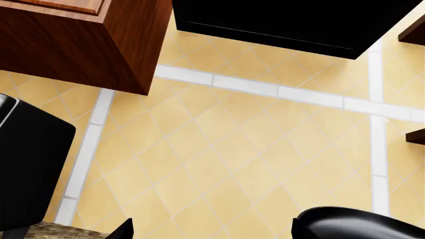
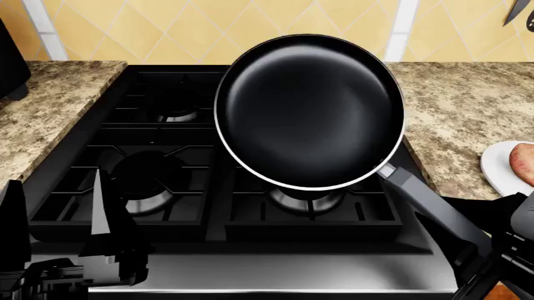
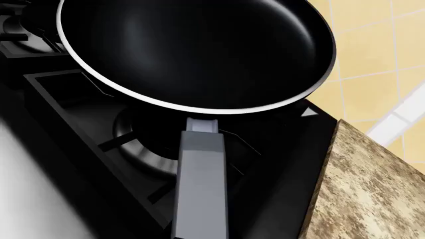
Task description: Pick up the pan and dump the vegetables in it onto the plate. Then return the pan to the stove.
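The black pan (image 2: 309,109) is empty and hangs over the right burners of the stove (image 2: 167,162), its face tipped a little toward me. My right gripper (image 2: 499,253) is shut on the end of the pan's grey handle (image 2: 429,206). In the right wrist view the pan (image 3: 199,50) and its handle (image 3: 202,189) run straight out from my right gripper (image 3: 202,233), above a burner (image 3: 139,147). The potato (image 2: 524,161) lies on the white plate (image 2: 498,169) at the right edge. My left gripper (image 2: 59,209) is open and empty at the stove's front left; in the left wrist view it (image 1: 212,234) faces the tiled wall.
Granite counter lies left (image 2: 50,112) and right (image 2: 459,106) of the stove. A black appliance (image 2: 10,62) stands at the far left. A knife tip (image 2: 517,9) shows at the top right. The left wrist view shows a wooden cabinet (image 1: 86,40) and a black hood (image 1: 285,20).
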